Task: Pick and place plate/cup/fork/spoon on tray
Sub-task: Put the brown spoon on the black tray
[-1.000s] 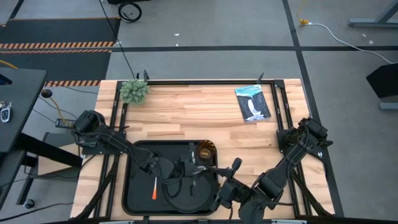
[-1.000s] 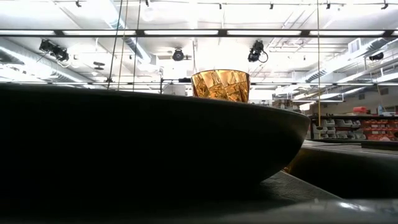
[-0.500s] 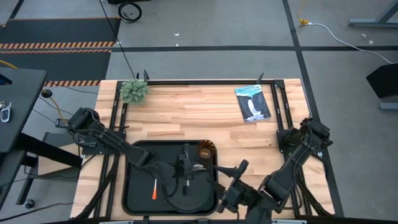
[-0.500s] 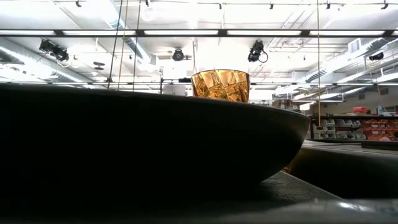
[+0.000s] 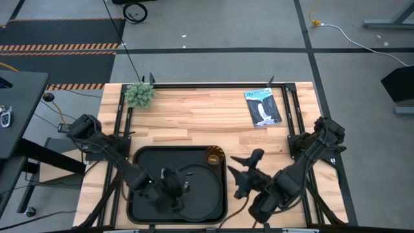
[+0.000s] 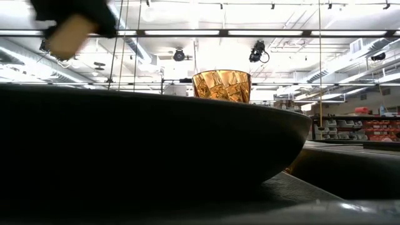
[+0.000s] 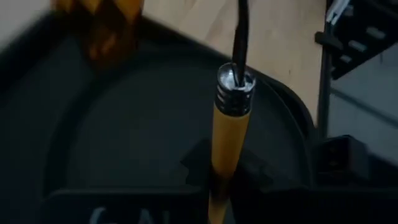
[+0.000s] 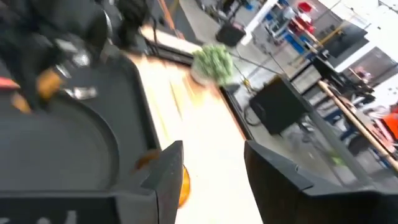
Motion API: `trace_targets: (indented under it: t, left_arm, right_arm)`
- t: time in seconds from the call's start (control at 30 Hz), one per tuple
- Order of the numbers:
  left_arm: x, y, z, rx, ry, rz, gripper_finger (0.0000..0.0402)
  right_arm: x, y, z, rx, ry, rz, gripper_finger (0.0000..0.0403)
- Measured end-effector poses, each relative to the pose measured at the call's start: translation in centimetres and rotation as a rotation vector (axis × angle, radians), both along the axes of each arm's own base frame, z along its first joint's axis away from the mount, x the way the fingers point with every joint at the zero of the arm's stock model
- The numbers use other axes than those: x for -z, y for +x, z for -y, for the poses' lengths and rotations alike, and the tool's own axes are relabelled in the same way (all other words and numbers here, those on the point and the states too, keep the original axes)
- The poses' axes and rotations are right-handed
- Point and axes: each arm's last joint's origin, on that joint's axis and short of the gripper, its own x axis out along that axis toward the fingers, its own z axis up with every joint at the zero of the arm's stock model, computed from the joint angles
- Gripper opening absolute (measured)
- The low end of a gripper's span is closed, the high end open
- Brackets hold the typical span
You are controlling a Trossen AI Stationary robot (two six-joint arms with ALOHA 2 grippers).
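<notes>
The black tray [image 5: 143, 159] lies at the table's near middle. The round black plate [image 5: 202, 191] lies in its right half. The amber cup [image 5: 215, 155] stands in its far right corner and shows in the low view [image 6: 222, 85]. My left gripper [image 5: 172, 188] is over the plate's left edge, shut on a slim utensil with an amber-orange handle [image 7: 226, 140]. I take it for the fork, though its head is out of the picture. My right gripper [image 5: 246, 168] is open and empty beside the tray's right rim. The spoon is hidden in the high view. My left gripper pinches the fork's orange handle [image 7: 224, 171] between its two fingers, well back from the silver collar [image 7: 235, 88]. The fork lies along the fingers and points forward, toward the table's right, over the plate. Whether it touches the plate I cannot tell.
A small green plant [image 5: 139, 94] stands at the far left corner. A dark booklet [image 5: 262, 107] lies at the far right. Bare wood lies between them and to the right of the tray.
My left gripper has gone from the tray's middle toward its near left, carrying the utensil, and now shows at the top left of the low view. My right gripper has drawn back from the tray toward the table's right edge.
</notes>
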Motion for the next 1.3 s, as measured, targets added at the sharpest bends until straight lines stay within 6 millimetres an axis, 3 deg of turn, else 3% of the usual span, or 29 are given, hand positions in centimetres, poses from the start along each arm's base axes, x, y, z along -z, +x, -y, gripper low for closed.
trace_targets:
  t: [0.27, 0.63, 0.8, 1.0, 1.3]
  left_arm:
    - [1.1, -4.0, 2.2, -0.148, -0.22, -0.161, 0.0043]
    - [2.2, -8.1, 3.1, -0.388, -0.29, -0.285, 0.0045]
    - [2.7, -9.7, 3.1, -0.443, -0.287, -0.366, 0.0035]
    - [5.3, -11.1, 2.4, -0.468, -0.31, -0.417, 0.0038]
    - [5.7, -12.4, 0.5, -0.423, -0.379, -0.449, 0.0037]
  right_arm:
    - [0.3, 0.5, 3.6, 0.093, -0.032, -0.16, 0.0169]
    - [0.1, 1.7, 6.8, 0.205, -0.132, -0.176, 0.0168]
    - [0.2, 2.0, 7.5, 0.226, -0.144, -0.184, 0.0168]
    - [1.8, 2.4, 9.2, 0.278, -0.171, -0.244, 0.0159]
    - [1.8, 1.9, 11.7, 0.362, -0.134, -0.218, 0.0148]
